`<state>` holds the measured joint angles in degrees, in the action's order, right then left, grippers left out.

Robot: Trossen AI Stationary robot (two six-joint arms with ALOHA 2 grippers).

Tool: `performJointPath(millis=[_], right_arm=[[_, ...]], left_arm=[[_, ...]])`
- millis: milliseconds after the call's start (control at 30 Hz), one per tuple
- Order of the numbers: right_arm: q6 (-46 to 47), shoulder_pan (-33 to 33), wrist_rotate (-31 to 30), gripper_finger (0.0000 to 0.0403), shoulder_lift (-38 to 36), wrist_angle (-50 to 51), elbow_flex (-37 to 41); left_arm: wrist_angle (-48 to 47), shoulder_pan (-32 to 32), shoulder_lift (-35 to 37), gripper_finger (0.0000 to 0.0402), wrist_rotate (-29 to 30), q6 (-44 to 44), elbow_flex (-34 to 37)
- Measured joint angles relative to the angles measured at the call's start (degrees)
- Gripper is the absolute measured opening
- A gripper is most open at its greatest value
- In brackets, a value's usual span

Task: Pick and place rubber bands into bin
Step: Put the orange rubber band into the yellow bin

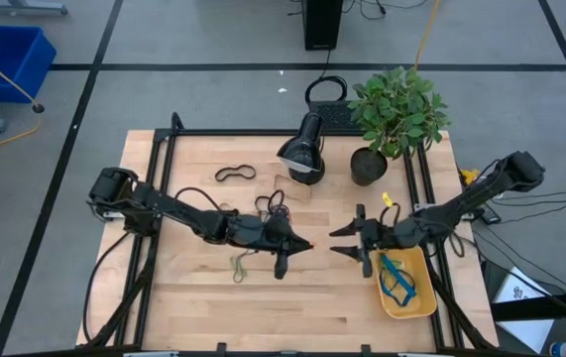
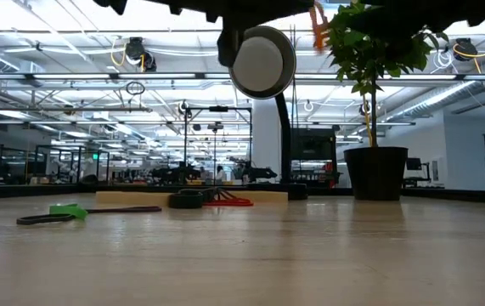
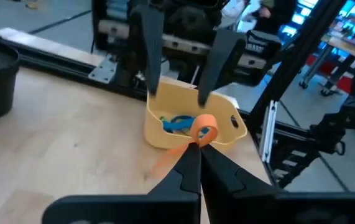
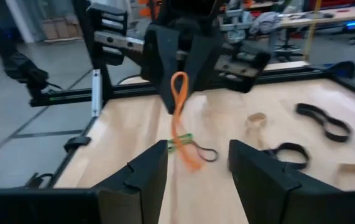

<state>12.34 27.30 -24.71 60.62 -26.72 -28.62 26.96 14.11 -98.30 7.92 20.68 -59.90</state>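
Note:
My left gripper is shut on an orange rubber band above the table's middle. The band also shows in the right wrist view. My right gripper is open and empty, facing the left gripper just to its right; its fingers stand on either side of the band's line, apart from it. The yellow bin lies on the table by the right gripper, with blue bands inside. More bands lie flat on the table: black, green, and a dark cluster. My left gripper pinches the orange band at one end of its loop between its two shut fingertips. The fingers come about level from the table's left. The band is lifted clear of the table, and its long part hangs below the fingers.
A black lamp and a potted plant stand at the table's far side. In the right wrist view, tan and black bands lie behind the left gripper. A blue crate stands on the floor, far left.

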Motion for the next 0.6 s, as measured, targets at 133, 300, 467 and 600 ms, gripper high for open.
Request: performJointPath(millis=[133,300,467,600], right_arm=[[0.0,-2.9,5.4,0.0164,4.2,-6.9,0.0],[0.0,-5.5,10.0,0.0164,8.3,-14.5,0.0],[1.4,-6.7,12.1,0.0164,11.4,-18.2,0.0],[3.3,-7.4,14.6,0.0164,13.6,-20.1,0.0]], left_arm=[[0.0,0.0,0.0,0.0006,0.0,-1.6,-1.3],[-0.2,-0.3,0.0,0.0003,0.1,-2.6,-1.3],[-0.1,-0.9,0.0,0.0007,0.1,-2.4,-1.3],[0.0,-1.4,0.0,0.0003,0.1,-2.8,-1.3]])
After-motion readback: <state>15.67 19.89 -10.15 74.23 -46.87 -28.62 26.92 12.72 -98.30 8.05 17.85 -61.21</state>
